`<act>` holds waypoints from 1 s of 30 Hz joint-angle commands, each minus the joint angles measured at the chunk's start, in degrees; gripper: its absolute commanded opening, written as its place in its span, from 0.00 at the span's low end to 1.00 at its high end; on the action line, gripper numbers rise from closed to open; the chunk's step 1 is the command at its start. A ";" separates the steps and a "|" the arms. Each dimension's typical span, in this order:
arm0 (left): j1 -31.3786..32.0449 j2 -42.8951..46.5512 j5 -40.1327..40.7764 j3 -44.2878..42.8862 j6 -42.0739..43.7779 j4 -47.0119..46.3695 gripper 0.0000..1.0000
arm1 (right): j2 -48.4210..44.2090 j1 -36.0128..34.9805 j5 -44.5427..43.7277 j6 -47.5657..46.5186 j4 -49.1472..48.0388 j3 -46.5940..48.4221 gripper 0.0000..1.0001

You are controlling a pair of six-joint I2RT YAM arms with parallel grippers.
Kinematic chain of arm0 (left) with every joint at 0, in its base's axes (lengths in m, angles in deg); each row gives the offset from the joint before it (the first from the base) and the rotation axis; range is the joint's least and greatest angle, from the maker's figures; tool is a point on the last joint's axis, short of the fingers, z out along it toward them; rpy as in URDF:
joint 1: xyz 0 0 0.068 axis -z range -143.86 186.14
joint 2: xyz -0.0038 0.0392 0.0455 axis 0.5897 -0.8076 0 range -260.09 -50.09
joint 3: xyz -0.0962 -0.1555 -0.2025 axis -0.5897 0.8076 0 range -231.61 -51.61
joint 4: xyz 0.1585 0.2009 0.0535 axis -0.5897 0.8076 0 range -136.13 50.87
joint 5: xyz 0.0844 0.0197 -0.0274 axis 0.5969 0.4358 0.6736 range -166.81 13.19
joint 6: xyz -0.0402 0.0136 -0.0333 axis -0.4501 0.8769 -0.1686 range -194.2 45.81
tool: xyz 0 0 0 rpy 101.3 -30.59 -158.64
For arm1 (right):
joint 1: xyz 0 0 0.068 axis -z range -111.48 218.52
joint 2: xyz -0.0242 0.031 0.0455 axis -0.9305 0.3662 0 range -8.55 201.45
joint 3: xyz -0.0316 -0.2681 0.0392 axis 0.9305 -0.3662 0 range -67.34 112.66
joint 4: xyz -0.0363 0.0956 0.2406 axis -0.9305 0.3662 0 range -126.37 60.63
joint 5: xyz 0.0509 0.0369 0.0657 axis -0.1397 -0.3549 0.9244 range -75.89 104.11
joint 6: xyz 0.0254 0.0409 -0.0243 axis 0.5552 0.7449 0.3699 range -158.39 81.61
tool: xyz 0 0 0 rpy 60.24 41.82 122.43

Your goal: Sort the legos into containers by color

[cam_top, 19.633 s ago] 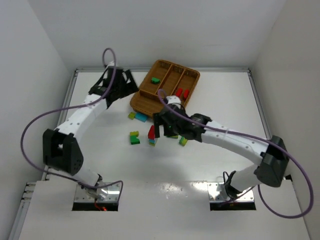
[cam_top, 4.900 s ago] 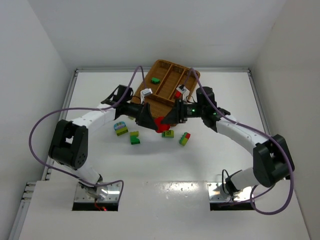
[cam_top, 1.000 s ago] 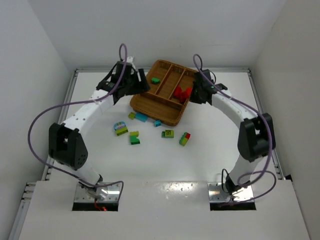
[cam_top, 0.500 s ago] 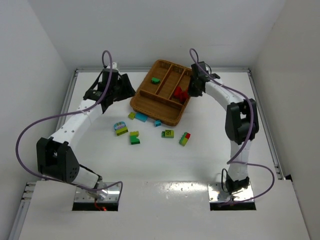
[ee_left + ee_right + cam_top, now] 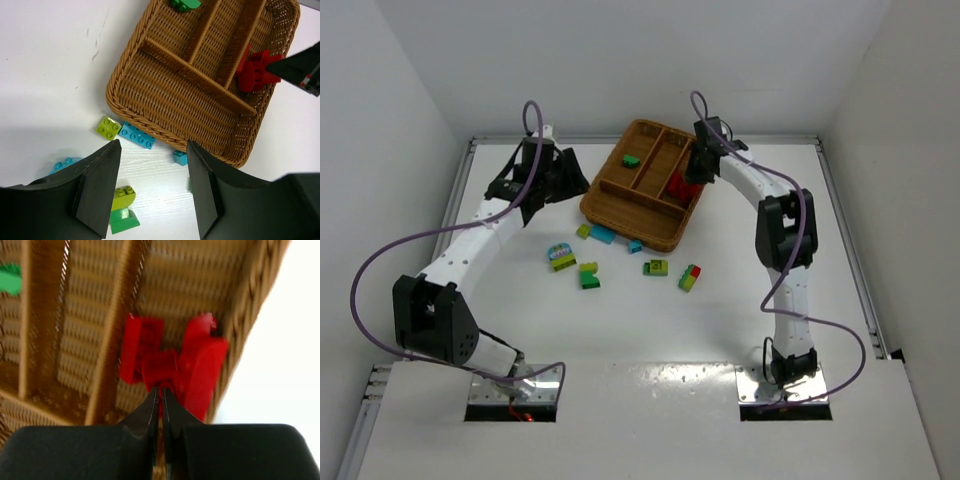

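The brown wicker tray (image 5: pixel 610 200) (image 5: pixel 175 95) lies at the back of the table. My right gripper (image 5: pixel 694 175) (image 5: pixel 160 390) hangs over the tray's right-hand compartment, shut and empty, with red pieces just below it. A green lego (image 5: pixel 631 160) (image 5: pixel 184 4) lies in the left compartment. My left gripper (image 5: pixel 558 177) (image 5: pixel 150 190) hovers open above the table left of the tray, holding nothing. Loose legos lie in front of the tray: lime (image 5: pixel 108 128), light blue (image 5: pixel 136 136) and a small blue one (image 5: pixel 180 157).
Nearer the arms lie a lime-and-green stack (image 5: pixel 589 275) (image 5: pixel 122 210), a blue-and-lime piece (image 5: pixel 560 257), a green brick (image 5: pixel 656 267) and a red-and-green pair (image 5: pixel 689 277). White walls close in the table on three sides.
The left gripper drew back to the left, away from the tray, and its jaws narrowed a little. The right arm's elbow swung in toward the tray while its tip stayed at the red pieces.
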 commanded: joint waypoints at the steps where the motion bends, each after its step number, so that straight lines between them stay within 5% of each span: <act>1: -1.03 1.35 -0.84 -0.42 1.19 -0.65 0.61 | -7.70 -0.56 -0.25 0.05 -4.52 -4.63 0.06; 6: -1.03 -0.41 -3.47 -1.03 1.20 -0.65 0.58 | -9.02 -0.56 -0.07 -0.74 1.18 -7.95 0.06; 11: -1.03 -0.41 -3.48 -1.03 1.20 -0.65 0.52 | -12.72 -0.47 -0.08 -0.74 -4.70 -16.50 0.06; 25: -1.56 -1.46 -3.48 -1.03 1.20 -0.13 0.51 | 5.56 1.64 -0.26 -1.45 4.96 14.43 0.06; 30: -1.56 -1.46 -2.86 -1.56 1.72 -0.13 0.51 | -5.85 -0.29 0.97 -2.06 -3.62 -0.66 0.06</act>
